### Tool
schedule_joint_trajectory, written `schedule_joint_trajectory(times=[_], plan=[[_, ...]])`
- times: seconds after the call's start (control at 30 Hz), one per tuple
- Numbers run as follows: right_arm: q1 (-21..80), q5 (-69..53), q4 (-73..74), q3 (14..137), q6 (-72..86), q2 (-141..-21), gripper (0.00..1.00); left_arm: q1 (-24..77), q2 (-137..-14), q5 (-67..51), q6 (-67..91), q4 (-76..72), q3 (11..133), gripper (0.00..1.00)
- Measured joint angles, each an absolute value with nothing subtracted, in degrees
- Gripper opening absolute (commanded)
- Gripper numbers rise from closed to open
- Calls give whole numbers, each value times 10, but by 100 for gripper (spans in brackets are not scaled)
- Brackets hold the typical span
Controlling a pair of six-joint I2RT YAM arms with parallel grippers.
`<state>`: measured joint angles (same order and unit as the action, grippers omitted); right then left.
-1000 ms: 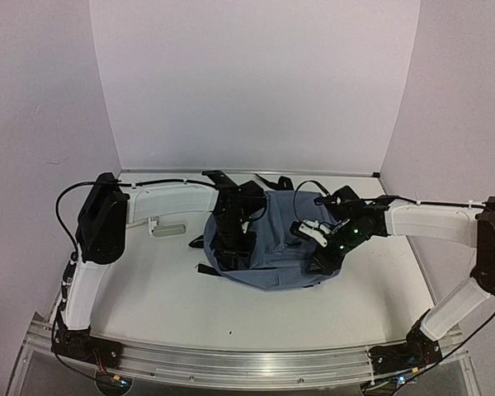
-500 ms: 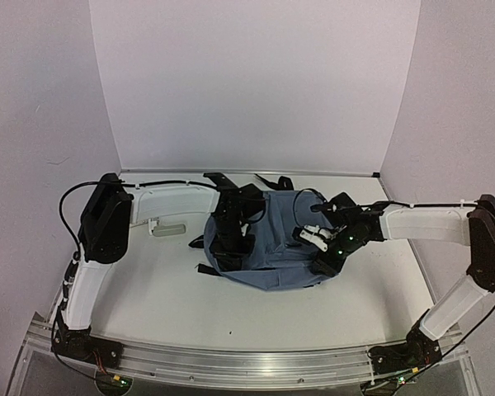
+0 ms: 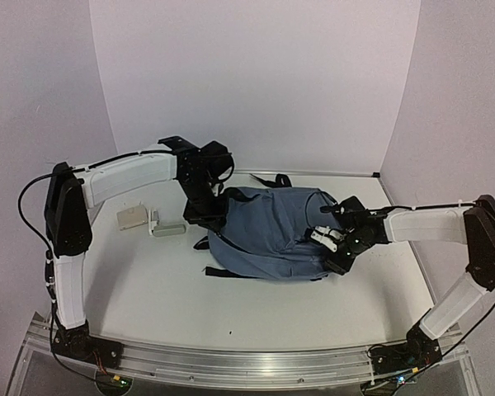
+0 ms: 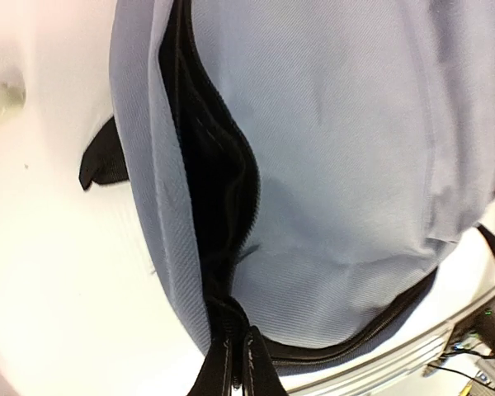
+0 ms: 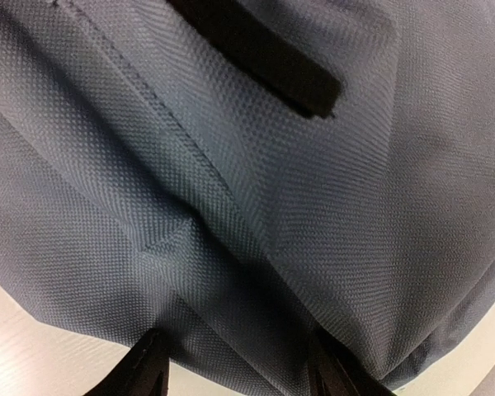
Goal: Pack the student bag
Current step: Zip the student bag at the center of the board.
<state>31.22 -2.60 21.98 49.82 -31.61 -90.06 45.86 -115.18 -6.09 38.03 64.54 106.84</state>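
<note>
Wrist views cut off student bag (image 4: 338, 165) at some edges; inside its zip slit (image 4: 219, 190) all black. Pale objects (image 3: 134, 218) left of bag too small to identify.

soft, even light came from overhead, with faint shadow under the student bag (image 3: 272, 235). the left wrist view glared white on the bench (image 4: 41, 272); close fabric looked slightly blurred.

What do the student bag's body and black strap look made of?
The student bag: woven synthetic cloth, probably nylon or polyester, matte blue-grey; fine grid weave shows close up. The strap: flat matte black band, probably webbing; weave not visible.
</note>
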Motion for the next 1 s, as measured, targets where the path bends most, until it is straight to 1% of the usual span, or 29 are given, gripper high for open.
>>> schedule_joint_trajectory(times=[0.1, 0.23, 0.33, 0.47, 0.77, 1.0], plan=[[305, -41, 237, 510, -317, -897, 61, 458, -1149, -80, 385, 618, 1057, 0], [304, -115, 273, 554, -307, -867, 66, 460, -1149, -108, 398, 589, 1044, 0], [326, -174, 265, 602, -285, -838, 67, 460, -1149, -121, 407, 570, 1044, 0], [378, -227, 216, 643, -241, -839, 66, 459, -1149, -134, 417, 560, 1044, 0], [461, -283, 109, 688, -122, -971, 64, 447, -1149, -154, 448, 533, 1019, 0], [495, -279, 10, 688, -49, -1015, 61, 438, -1149, -164, 469, 508, 999, 0]])
